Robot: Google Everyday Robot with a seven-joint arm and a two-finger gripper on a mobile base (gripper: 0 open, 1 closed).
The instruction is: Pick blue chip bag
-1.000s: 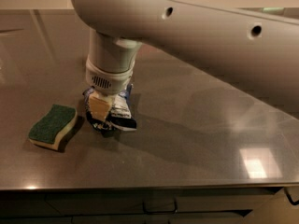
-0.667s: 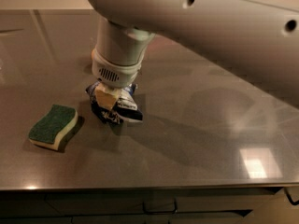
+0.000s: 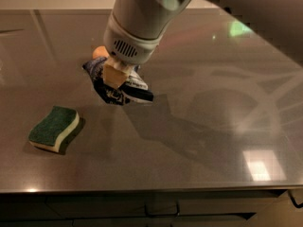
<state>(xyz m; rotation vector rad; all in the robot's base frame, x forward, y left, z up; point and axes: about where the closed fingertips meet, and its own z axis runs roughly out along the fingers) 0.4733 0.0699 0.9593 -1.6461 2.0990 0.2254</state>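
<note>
Your hand (image 3: 117,77) is clenched on the blue chip bag (image 3: 119,88): one tan finger pad (image 3: 115,74) presses into the top of the crumpled foil, and the bag bunches up around it, so it reads as a pinch from above on the upper fold, not a scoop. The other finger is hidden behind the bag, so you can't confirm how deep the bite is. The bag hangs left of centre above the counter (image 3: 203,141), directly under the wrist; its lower edge droops toward the surface but is clear of it. The grip from above makes sense: the foil is thin and lay low, so a crease was the only thing to grab. The arm (image 3: 142,11) comes in from the upper right and angles down and left, wrist housing (image 3: 129,45) tilted, hand pointing down at the counter. An orange ball (image 3: 99,52) peeks out just behind the wrist, close to the bag but not in the grip. The green-and-yellow sponge (image 3: 54,128) lies well apart to the lower left, out of the way. My read: grasp made, the lift under way. Watch for foil slipping off the pad.
</note>
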